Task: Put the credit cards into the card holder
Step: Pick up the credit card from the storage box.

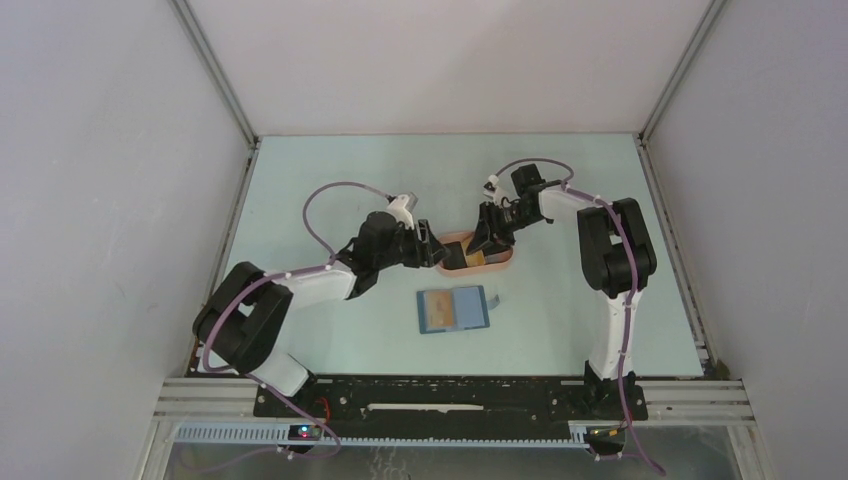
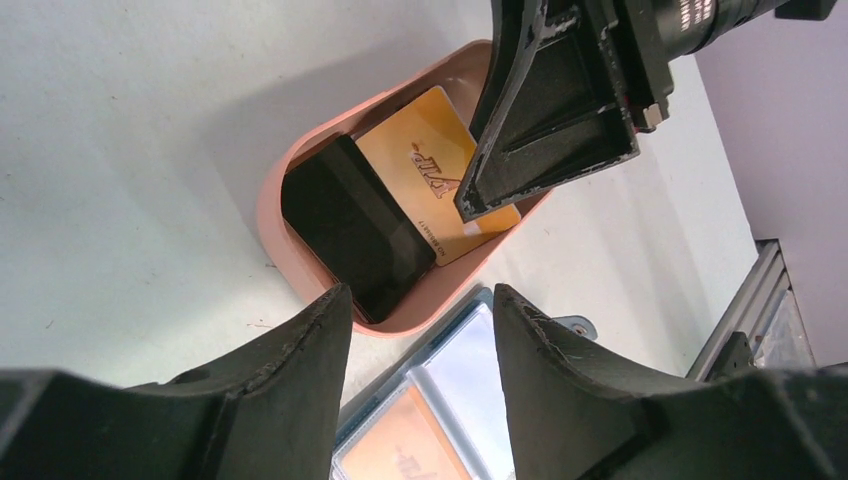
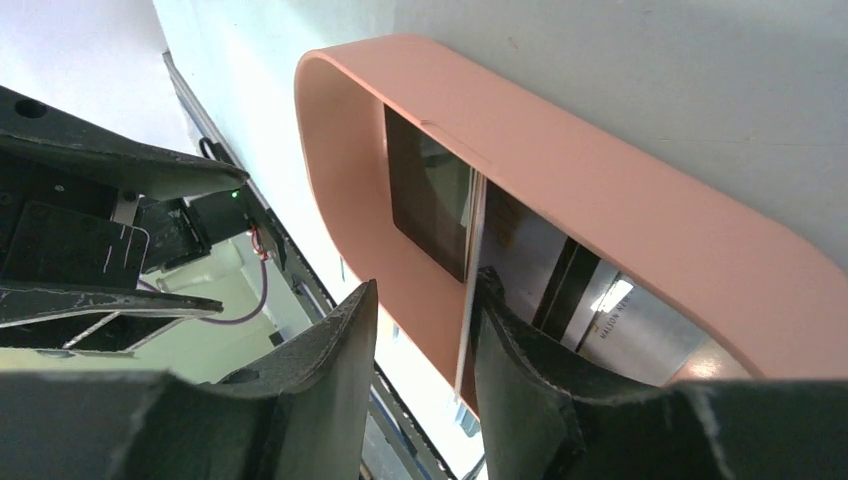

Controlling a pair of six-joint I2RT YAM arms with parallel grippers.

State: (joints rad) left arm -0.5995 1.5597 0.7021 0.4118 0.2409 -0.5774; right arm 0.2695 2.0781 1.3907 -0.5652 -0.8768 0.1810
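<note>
Pale green bench [image 1: 330,180] inside a white-walled enclosure. Both arms lean in over the salmon tray [image 2: 268,205] mid-bench.

- **Cards:** the black card [image 2: 350,225] and gold card [image 2: 425,160] lie in the tray, overlapping.
- **Card holder** [image 1: 453,310]**:** it lies open and flat on the bench just beside the tray. One orange card [image 2: 400,440] shows behind its clear window.
- **Right jaws:** down in the tray, partly open, straddling a thin card edge [image 3: 468,300]. The edge rests against one finger with a gap at the other, so no pinch yet. I take it for the gold card but cannot be sure.
- **Left jaws:** hovering wide apart and empty at the tray's rim.

Risks, as I judge them:
- The bite is on the bare edge only, so the card may slip or pivot on the lift.
- Closing off-centre could push the card against the tray wall and skid the tray.
- The two arms sit very near each other, so a careless lift could clip the left fingers.
</note>
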